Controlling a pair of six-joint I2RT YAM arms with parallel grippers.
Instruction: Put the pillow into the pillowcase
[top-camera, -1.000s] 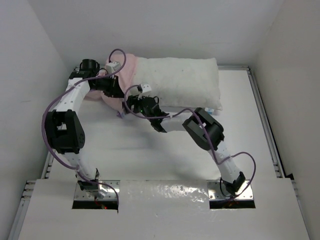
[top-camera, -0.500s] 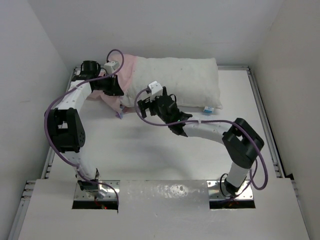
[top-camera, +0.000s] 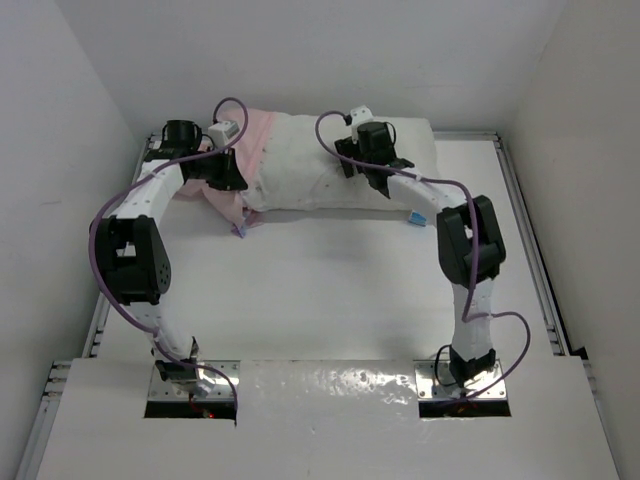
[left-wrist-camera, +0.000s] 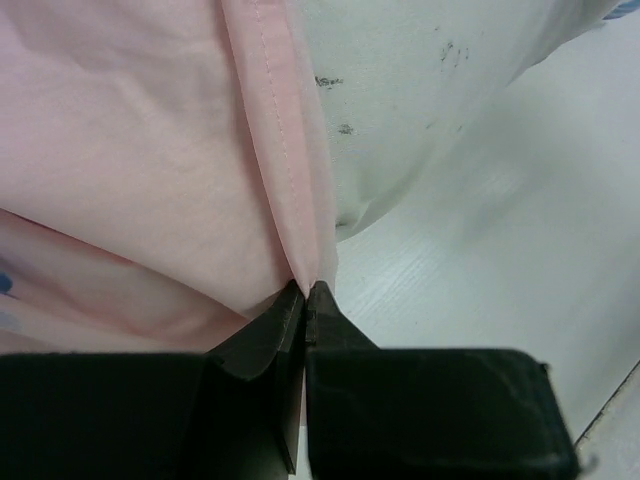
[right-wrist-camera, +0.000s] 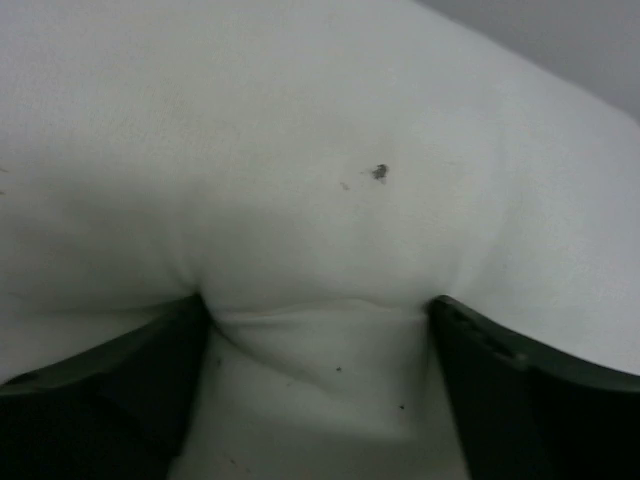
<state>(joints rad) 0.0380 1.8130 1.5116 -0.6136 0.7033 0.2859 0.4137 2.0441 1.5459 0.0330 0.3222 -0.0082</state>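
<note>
While the pillow lies at the top view's upper centre, left end covered by the pillowcase, the right gripper presses into it, fingers spread wide around a bulge. The left gripper pinches the pillowcase's pink hem tight.

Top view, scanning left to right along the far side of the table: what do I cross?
pillowcase → right gripper → blue tag

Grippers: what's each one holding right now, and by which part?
Left gripper is shut on the pillowcase, pinching its stitched hem. Right gripper holds nothing: its jaws stand wide, pressed into the pillow.
</note>
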